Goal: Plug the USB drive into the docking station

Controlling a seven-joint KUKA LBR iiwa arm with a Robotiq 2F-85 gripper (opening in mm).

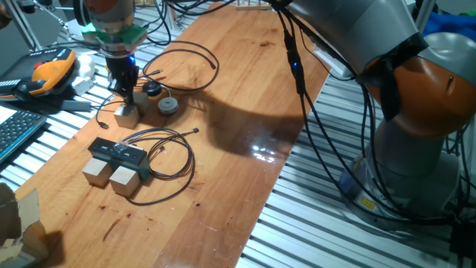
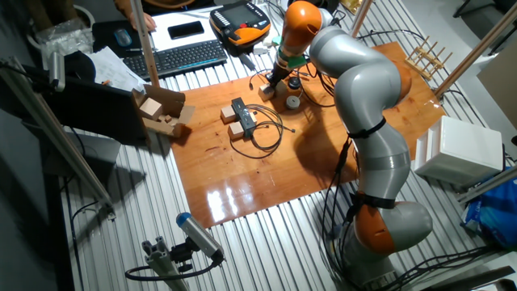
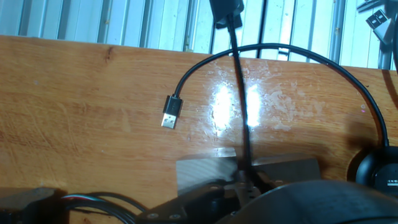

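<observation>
My gripper stands low over a pale wooden cube at the far left of the table, fingers close together. In the hand view the fingertips meet over the cube's top, with a small dark piece pinched between them that I take for the USB drive; most of it is hidden. The docking station, a flat black bar with a thin looped cable, lies against two wooden cubes nearer the front edge. It also shows in the other fixed view, left of the gripper.
A black round puck and a pale round disc lie right of the gripper. The puck's cable loops across the table and ends in a loose USB plug. A keyboard and an orange pendant lie off the left edge.
</observation>
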